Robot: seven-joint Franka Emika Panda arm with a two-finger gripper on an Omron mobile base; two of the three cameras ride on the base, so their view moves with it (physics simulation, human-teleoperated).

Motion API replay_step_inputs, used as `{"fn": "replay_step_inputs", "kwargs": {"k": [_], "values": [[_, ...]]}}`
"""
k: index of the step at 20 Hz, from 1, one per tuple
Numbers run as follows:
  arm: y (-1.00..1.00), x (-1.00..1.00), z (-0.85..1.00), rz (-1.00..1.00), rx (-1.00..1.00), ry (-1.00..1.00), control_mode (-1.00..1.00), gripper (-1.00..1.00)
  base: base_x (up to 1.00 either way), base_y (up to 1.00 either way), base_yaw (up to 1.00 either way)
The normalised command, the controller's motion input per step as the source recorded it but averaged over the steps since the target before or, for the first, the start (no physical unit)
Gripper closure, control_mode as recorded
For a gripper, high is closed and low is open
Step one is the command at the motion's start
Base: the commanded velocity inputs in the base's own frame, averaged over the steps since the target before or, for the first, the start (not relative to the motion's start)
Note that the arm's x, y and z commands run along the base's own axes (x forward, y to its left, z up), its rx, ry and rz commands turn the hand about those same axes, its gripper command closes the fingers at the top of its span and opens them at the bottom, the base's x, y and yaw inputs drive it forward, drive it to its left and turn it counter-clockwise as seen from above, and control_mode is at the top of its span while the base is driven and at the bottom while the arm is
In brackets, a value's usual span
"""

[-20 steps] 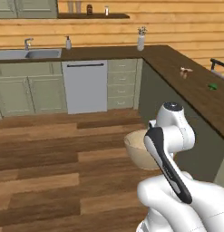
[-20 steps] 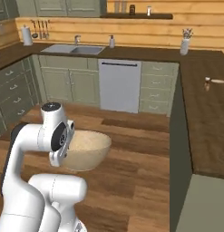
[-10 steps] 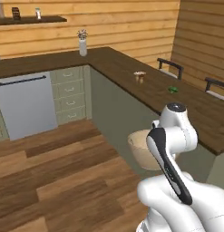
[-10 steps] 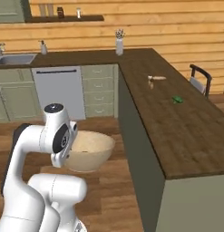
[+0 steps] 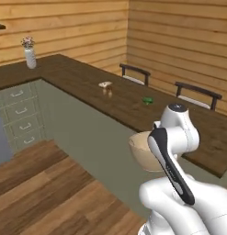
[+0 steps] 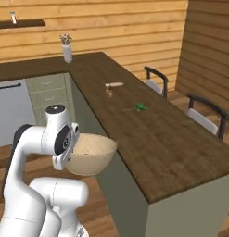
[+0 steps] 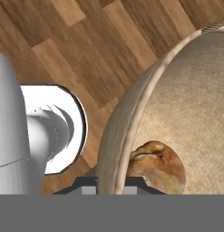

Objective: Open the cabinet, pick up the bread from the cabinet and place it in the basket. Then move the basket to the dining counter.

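Hand view is showing the gripper [image 7: 111, 183] pinching the rim of the round tan bowl-shaped basket [image 7: 186, 108], golden-brown bread [image 7: 156, 165] lying inside, the basket hanging above the floor just beside the long dark wood-topped dining counter [image 6: 148, 129].

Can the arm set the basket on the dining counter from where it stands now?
Probably yes. The tool holds the basket by its rim, beside the dining counter edge and about level with the top; the near stretch looks bare.
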Motion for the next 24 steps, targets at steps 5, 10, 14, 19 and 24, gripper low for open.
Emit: {"fn": "replay_step_inputs", "kwargs": {"k": [5, 10, 14, 19, 24], "values": [[0.0, 0.0, 0.0, 0.0, 0.0, 0.0, 1.0, 1.0, 0.32, 0.5, -0.55], [0.0, 0.0, 0.0, 0.0, 0.0, 0.0, 1.0, 1.0, 0.42, 0.53, -0.59], [0.0, 0.0, 0.0, 0.0, 0.0, 0.0, 1.0, 1.0, 0.16, 0.39, -0.56], [0.0, 0.0, 0.0, 0.0, 0.0, 0.0, 1.0, 1.0, 0.06, 0.4, -0.55], [0.0, 0.0, 0.0, 0.0, 0.0, 0.0, 1.0, 1.0, 0.2, 0.58, -0.47]]}}
